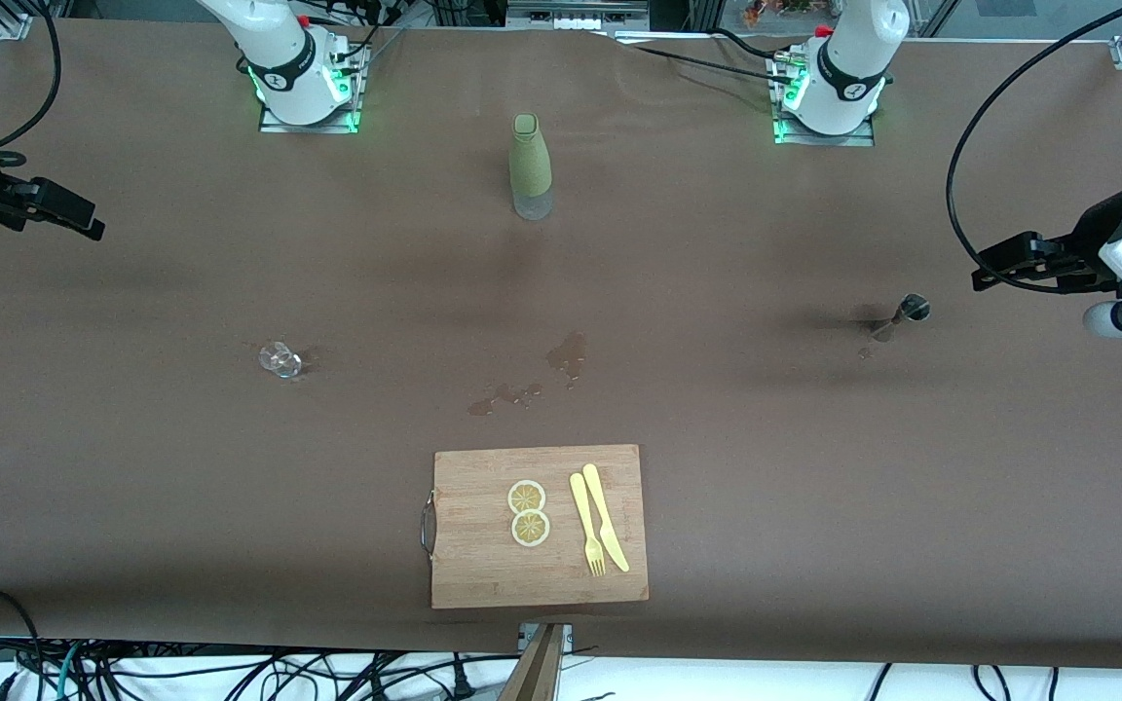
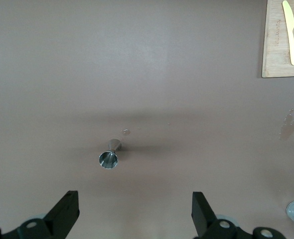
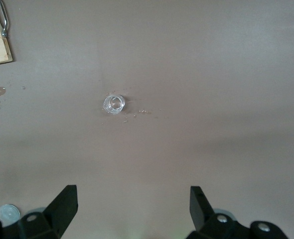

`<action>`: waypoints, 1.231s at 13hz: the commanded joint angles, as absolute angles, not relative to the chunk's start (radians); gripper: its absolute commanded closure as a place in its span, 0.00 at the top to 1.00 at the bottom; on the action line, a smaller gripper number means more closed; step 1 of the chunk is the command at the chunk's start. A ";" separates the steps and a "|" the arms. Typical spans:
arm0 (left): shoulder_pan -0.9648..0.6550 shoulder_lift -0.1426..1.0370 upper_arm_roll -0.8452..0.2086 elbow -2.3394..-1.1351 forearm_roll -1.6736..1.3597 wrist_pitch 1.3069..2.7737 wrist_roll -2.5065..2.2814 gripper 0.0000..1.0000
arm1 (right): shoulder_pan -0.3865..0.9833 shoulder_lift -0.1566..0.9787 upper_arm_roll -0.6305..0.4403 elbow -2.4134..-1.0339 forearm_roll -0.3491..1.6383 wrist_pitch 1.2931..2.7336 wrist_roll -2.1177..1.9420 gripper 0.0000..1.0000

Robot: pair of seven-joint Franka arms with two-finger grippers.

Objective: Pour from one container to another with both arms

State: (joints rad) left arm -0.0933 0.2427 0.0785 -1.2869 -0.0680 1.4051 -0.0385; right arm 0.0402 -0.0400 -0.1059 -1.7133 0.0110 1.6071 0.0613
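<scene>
A brown tabletop (image 1: 132,487) spreads between two Franka arms. The left pincer (image 2: 134,211) hangs wide open and empty over its end of the tabletop, a steel jigger (image 1: 902,316) standing upright nearest it; the right pincer (image 3: 132,206), equally open and empty, hangs over the other end, closest to a small clear glass (image 1: 280,359). Each container sits toward the middle from its pincer. A green bottle (image 1: 530,166) stands between the bases; spilled drops (image 1: 522,389) mark the centre.
</scene>
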 commanded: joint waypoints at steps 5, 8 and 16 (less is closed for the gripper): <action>-0.089 0.232 0.078 -1.295 -0.064 1.396 -0.041 1.00 | 0.034 -0.035 -0.103 -1.697 0.000 1.595 0.058 1.00; -0.059 0.245 0.081 -1.296 -0.109 1.365 -0.037 1.00 | 0.034 -0.034 -0.103 -1.697 -0.002 1.595 0.057 1.00; 0.129 0.331 0.107 -1.319 -0.153 1.355 0.447 1.00 | 0.028 -0.005 -0.167 -1.697 0.034 1.606 -0.138 1.00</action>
State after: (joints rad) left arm 0.1000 0.3193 0.1053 -1.3113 -0.1304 1.3671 0.3191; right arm 0.0364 -0.0232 -0.1527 -1.7133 0.0139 1.6074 -0.0578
